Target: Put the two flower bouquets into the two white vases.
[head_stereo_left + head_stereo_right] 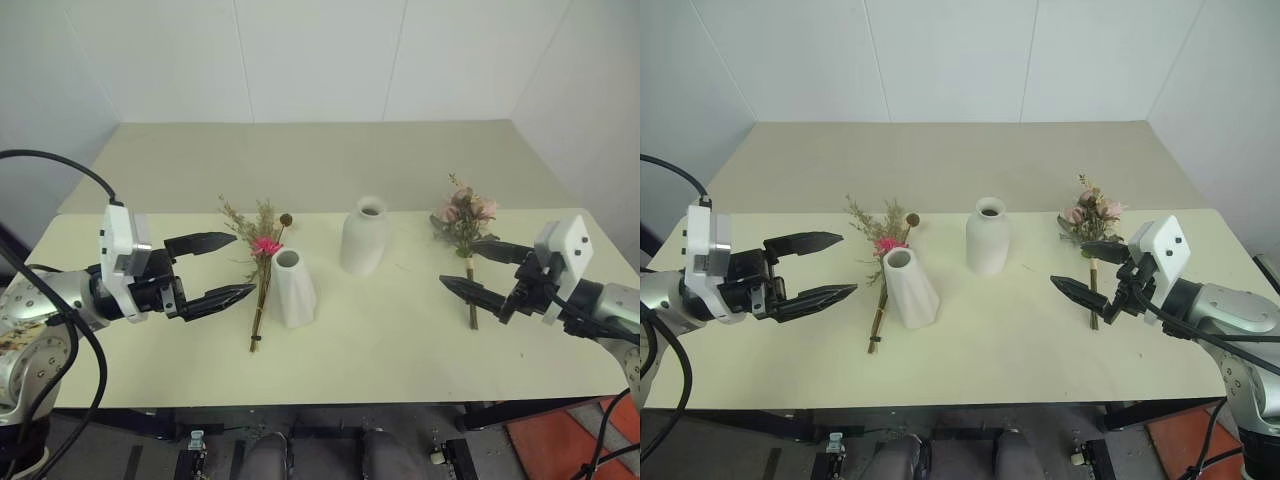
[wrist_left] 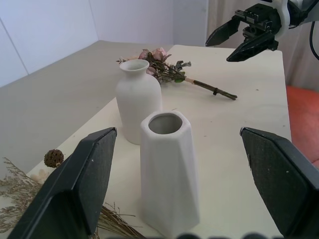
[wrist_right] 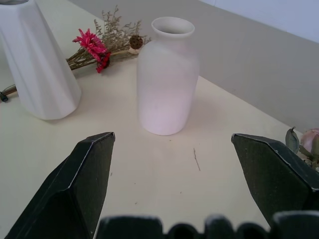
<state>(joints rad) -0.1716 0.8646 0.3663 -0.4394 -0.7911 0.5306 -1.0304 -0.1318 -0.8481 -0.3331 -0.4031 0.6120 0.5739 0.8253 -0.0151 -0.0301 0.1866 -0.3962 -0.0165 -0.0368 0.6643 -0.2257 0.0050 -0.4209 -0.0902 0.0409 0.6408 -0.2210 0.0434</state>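
Observation:
A magenta bouquet with dried brownish sprigs lies flat on the table, its stems running toward the front edge. Right beside it stands the tapered white vase. The rounded white vase with a narrow neck stands upright mid-table. A pale pink rose bouquet lies flat at the right. My left gripper is open, level, just left of the magenta bouquet with nothing in it. My right gripper is open around the rose bouquet's stem area, above it, holding nothing.
The cream table has bare room in front of the vases. A grey surface stretches behind it to the white wall. An orange-red patch of floor lies at the front right.

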